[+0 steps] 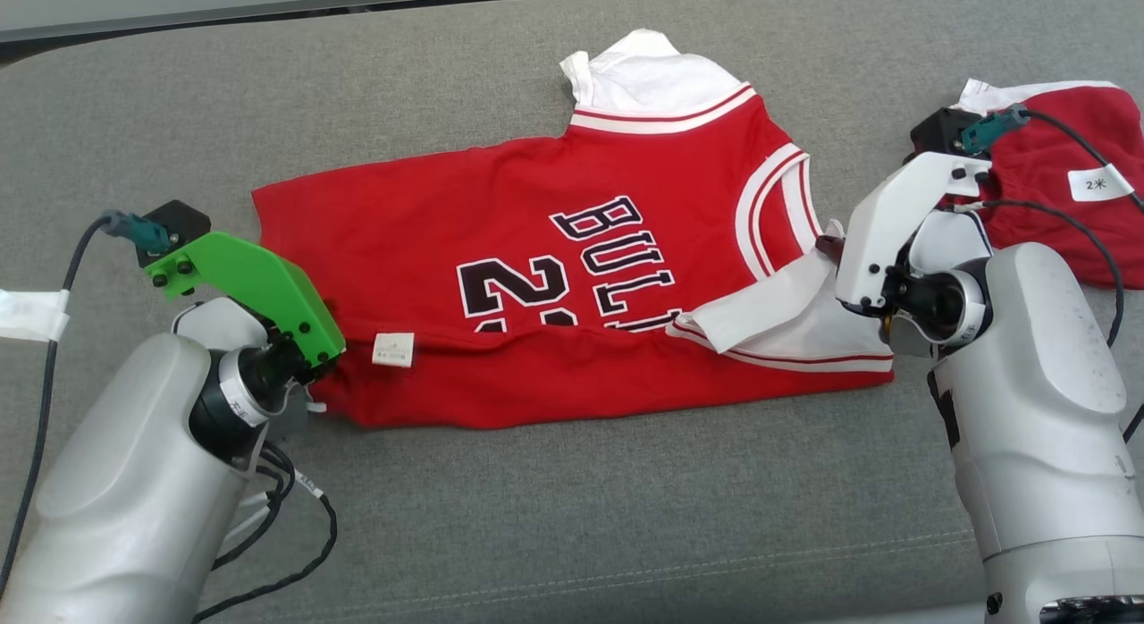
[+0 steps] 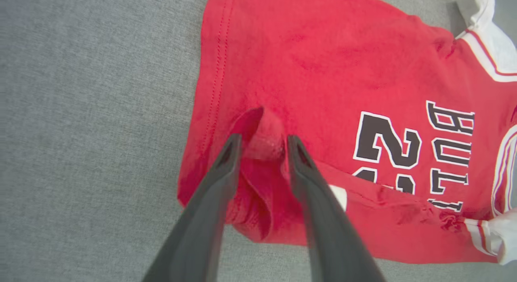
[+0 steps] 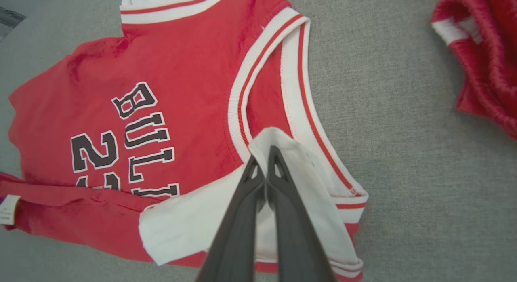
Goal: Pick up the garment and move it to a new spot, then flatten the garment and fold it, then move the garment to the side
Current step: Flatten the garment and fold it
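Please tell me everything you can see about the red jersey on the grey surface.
The jersey is red cloth with white sleeves, white-and-red striped trim, black white-edged lettering "BUL" and a "2", and a small white label. It lies flat, neck to the robot's right, on the grey padded surface, its near long edge folded over the print. The right gripper pinches the white sleeve; the left gripper stands open around a ridge of hem cloth.

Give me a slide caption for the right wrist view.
Right arm's fingers pinch the white sleeve of the red jersey, partly folded on the gray fabric surface.
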`<state>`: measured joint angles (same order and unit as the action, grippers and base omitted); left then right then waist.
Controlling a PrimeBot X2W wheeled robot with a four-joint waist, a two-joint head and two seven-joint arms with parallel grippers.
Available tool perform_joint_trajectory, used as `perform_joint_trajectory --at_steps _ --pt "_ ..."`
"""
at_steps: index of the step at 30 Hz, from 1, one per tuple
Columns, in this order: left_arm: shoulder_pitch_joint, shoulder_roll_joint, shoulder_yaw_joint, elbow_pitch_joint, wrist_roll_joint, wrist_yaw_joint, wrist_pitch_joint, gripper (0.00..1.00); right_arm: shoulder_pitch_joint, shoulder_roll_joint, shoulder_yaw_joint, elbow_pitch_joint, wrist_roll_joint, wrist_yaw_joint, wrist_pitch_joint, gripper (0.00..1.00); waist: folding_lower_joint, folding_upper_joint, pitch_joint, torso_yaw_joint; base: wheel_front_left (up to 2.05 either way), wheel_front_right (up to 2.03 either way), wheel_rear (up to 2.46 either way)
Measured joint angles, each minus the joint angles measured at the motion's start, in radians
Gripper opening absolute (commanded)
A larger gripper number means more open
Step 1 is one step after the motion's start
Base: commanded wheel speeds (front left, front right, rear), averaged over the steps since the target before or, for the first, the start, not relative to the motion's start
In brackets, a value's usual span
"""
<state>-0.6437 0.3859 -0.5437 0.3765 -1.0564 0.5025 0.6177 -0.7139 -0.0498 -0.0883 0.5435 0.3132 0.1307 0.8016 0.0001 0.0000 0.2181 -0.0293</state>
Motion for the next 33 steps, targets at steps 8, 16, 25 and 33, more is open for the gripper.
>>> perform_joint_trajectory --at_steps 8,16,25,33 --pt "-0.044 0.013 -0.012 0.015 0.011 -0.009 0.023 1.00 -0.048 0.001 -0.007 0.049 -0.012 0.000 -0.030 1.00 0.0000 0.0000 0.000 -0.002 0.00 0.00 0.00" --pt "-0.049 0.036 0.011 0.018 0.005 -0.051 -0.013 1.00 -0.079 0.000 -0.082 0.088 -0.043 0.000 -0.091 1.00 -0.0001 0.0000 -0.015 0.000 0.00 0.00 0.00" --pt "0.030 0.081 -0.019 -0.082 0.067 -0.183 -0.158 1.00 -0.054 -0.002 -0.106 0.030 0.016 0.000 -0.155 1.00 -0.0001 0.0000 -0.062 0.005 0.00 0.00 0.00" --pt "0.180 0.105 -0.067 -0.166 0.190 -0.235 -0.421 1.00 0.134 -0.084 0.031 -0.181 0.110 0.000 -0.294 1.00 -0.0002 0.0000 -0.123 0.013 0.00 0.00 0.00"
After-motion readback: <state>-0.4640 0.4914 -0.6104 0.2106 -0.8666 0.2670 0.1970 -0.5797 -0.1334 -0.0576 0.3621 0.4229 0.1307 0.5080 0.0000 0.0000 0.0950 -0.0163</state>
